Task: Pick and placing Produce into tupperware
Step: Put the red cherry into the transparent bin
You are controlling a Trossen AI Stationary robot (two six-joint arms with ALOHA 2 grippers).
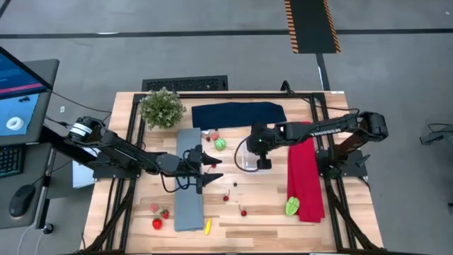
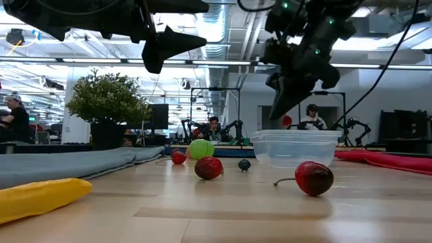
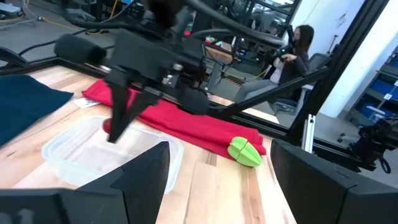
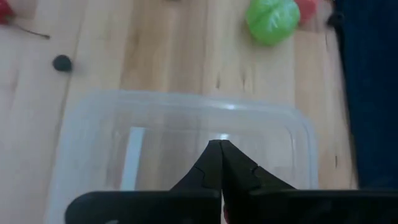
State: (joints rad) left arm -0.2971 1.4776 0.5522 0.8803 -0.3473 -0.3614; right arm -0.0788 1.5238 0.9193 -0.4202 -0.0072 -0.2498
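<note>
The tub (image 1: pixel 249 157) sits near the table's (image 1: pixel 340 212) middle, with one cloth (image 1: pixel 238 113) behind it, a second (image 1: pixel 305 178) to its right and a third (image 1: pixel 189 188) to its left. The potted plant (image 1: pixel 161 108) stands at the back left. The right gripper (image 1: pixel 263 162) hangs over the tub; the left gripper (image 1: pixel 214 170) hovers left of it, above the third cloth's edge. A round fruit (image 1: pixel 220 144) lies behind and left of the tub, cherries (image 1: pixel 243 212) lie in front, and a ridged fruit (image 1: pixel 292 206) rests on the right cloth's front end.

Bright overhead lighting, blurred foreground, soft shadows
</note>
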